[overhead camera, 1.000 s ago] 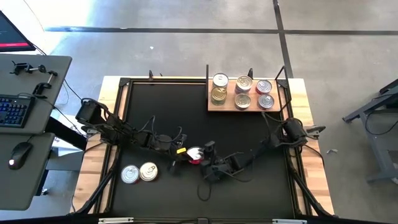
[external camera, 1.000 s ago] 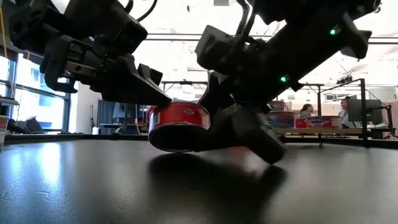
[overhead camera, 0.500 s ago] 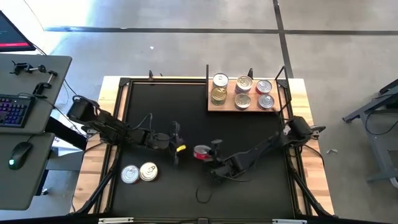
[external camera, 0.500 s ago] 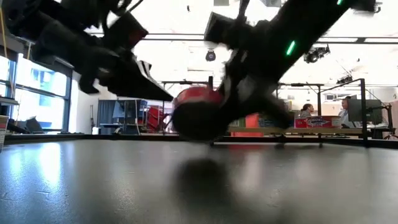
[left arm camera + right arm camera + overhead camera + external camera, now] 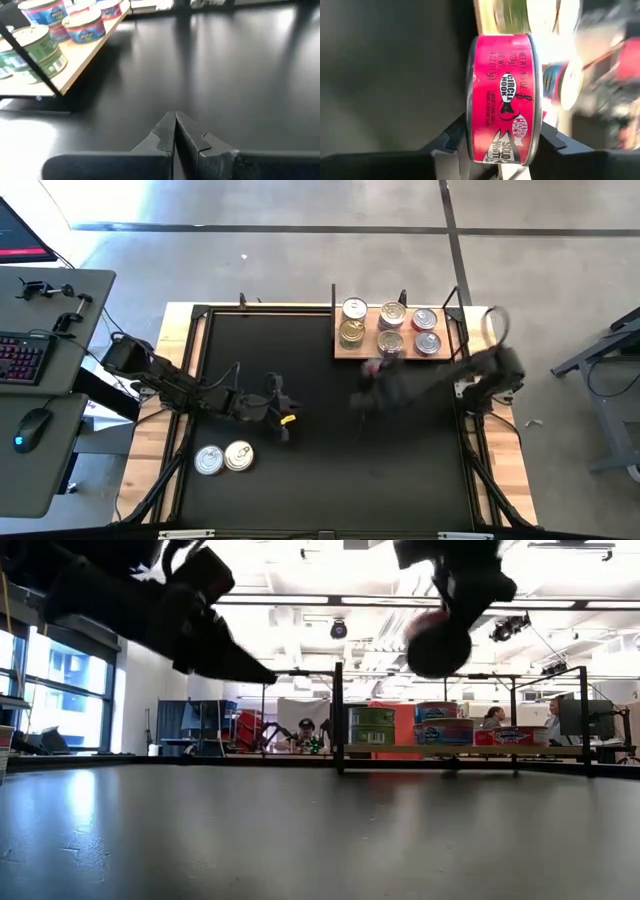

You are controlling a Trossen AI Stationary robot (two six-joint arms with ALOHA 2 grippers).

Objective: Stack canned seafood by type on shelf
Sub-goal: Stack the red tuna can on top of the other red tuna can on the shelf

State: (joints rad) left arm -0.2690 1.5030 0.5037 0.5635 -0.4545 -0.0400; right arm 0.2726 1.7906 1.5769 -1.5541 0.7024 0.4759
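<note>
A: Where is the red tin [image 5: 502, 97] at this moment?

B: Clamped in the right gripper [image 5: 501, 145], whose jaws press on its two flat faces. In the right wrist view it stands on edge, its red printed side wall toward the camera and its round axis running across between the jaws.

A: And where is that over the counter [image 5: 300, 480]?

B: In the high view the right gripper [image 5: 372, 372] is a blur above the black mat, just in front of the shelf [image 5: 345, 352]. In the low view the tin [image 5: 437, 643] hangs well clear of the surface, above the tins on the shelf behind it.

A: What is on the shelf?

B: Tins in three pairs of spots, some stacked two high: a gold-lidded pair [image 5: 352, 332] at the left end, a middle pair [image 5: 391, 315], and a pair with reddish lids [image 5: 425, 320] at the right end. All lie flat, lids up.

A: The left arm?

B: The left gripper [image 5: 281, 420] sits over the mat, left of centre, jaws closed together on nothing, as the left wrist view [image 5: 176, 131] shows.

A: Anything else?

B: Two silver-lidded tins [image 5: 223, 458] lie flat, touching side by side, near the mat's front left corner.
</note>
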